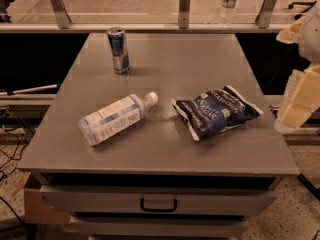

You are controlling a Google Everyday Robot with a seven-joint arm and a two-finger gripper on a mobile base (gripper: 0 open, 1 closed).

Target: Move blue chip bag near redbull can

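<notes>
The blue chip bag (217, 111) lies flat on the right half of the grey table (200, 59), dark navy with white lettering. The redbull can (118, 50) stands upright at the far left of the table, well apart from the bag. My gripper (296, 106) shows as pale cream parts at the right edge of the view, just beyond the table's right side and a little to the right of the bag, touching nothing.
A clear water bottle (116, 119) with a white cap lies on its side in front of the can, left of the bag. A second bottle (229, 4) stands on the ledge behind the table. A drawer with a handle (158, 204) sits under the tabletop.
</notes>
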